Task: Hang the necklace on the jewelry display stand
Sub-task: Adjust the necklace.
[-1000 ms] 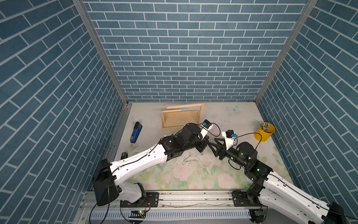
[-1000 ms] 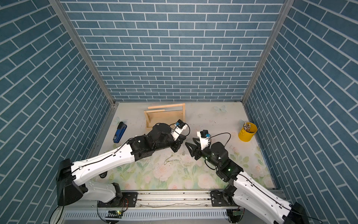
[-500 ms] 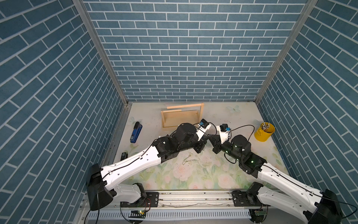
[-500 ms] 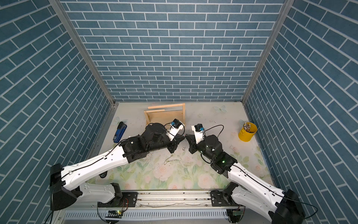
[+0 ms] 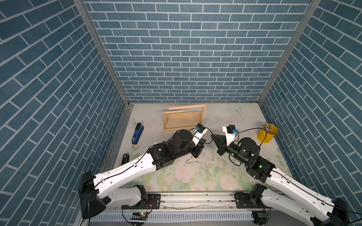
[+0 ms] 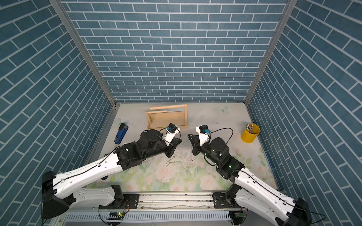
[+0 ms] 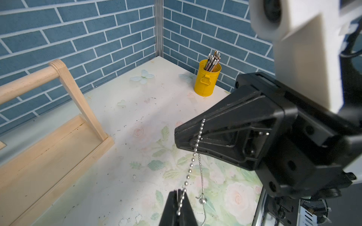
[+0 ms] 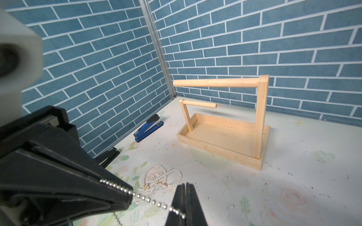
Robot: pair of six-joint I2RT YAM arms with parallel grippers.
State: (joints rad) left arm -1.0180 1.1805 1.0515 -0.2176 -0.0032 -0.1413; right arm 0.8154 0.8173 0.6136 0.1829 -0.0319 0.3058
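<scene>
The left hand (image 7: 177,192) pinches one part of the ball-chain necklace (image 7: 194,155) and the right hand (image 8: 185,185) another, so it stretches between them above the worktop (image 5: 225,117) (probably to spread it for hanging). The jewelry display stand (image 8: 221,135) stands beyond, bars (image 8: 215,83) bare.

The stand (image 5: 184,122) sits at the back, stapler (image 5: 137,133) left of it, cup (image 5: 267,135) far right
</scene>
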